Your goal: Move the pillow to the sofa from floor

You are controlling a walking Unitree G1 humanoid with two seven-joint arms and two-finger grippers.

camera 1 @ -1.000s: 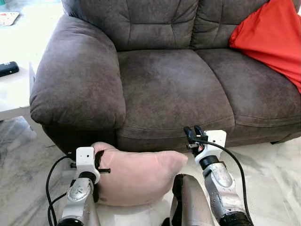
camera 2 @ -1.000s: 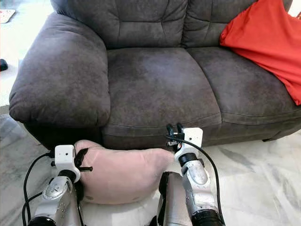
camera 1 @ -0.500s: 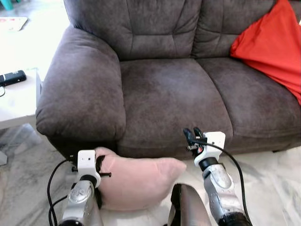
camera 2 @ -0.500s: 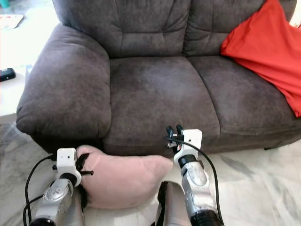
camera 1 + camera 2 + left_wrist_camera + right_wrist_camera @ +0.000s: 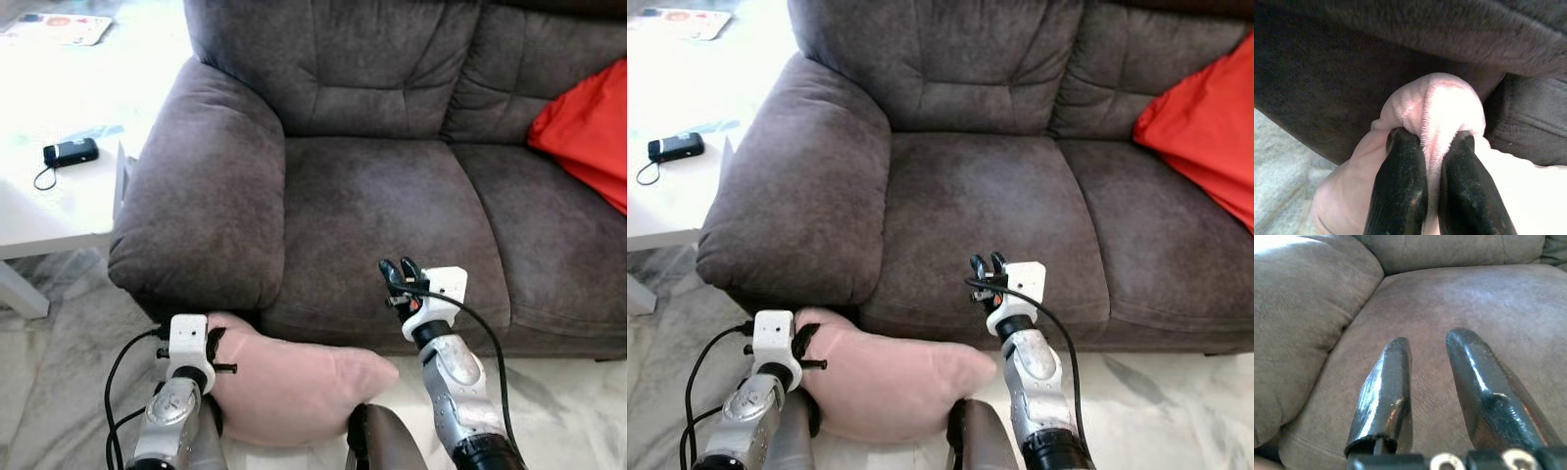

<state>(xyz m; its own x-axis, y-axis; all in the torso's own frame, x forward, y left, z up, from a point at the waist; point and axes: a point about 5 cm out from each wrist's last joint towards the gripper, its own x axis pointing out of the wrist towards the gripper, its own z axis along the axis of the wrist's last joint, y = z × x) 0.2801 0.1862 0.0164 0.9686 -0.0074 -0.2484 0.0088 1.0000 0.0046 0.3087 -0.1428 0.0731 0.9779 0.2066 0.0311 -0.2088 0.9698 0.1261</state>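
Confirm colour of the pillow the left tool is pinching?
Pale pink pillow, pinched at one corner by the left tool. Left eye view shows it best.

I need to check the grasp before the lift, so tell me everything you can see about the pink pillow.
The soft, plush pale pink pillow looks fleecy and plump. It sits low against the front base of the grey-brown fabric sofa, under its armrest, tapering to a corner toward the robot's right. The left claw is shut on a bunched fold at its other end, both black fingers pressing the fabric. The right claw hangs apart from it, open, before the seat cushion.
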